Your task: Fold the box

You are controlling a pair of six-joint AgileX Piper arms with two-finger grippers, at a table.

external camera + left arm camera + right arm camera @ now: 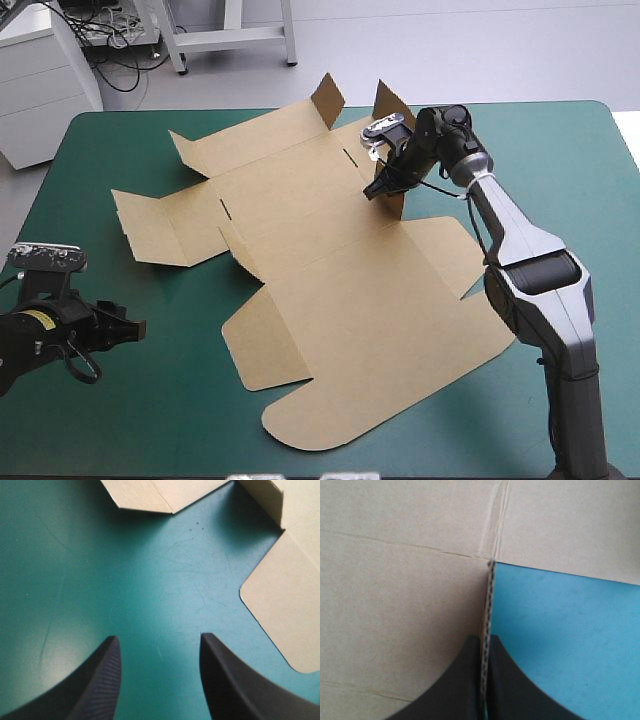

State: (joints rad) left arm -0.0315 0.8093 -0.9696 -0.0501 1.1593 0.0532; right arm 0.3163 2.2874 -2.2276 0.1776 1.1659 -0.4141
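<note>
The brown box [340,290] lies mostly flat mid-table, holding nothing. The right gripper [383,187] pinches its raised far flap [390,105]; only that wrist view shows the board's edge between the fingers [455,690]. The left gripper [130,330] gapes wide over the bare teal-green cover [150,420].

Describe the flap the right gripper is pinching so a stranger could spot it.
On the teal-green table cover lies a large cut sheet of brown board, the box, mostly flat. At its far right side one brown flap stands upright. Unlike the smaller raised flap beside it, this one is clamped between the right gripper's black fingers.
</note>
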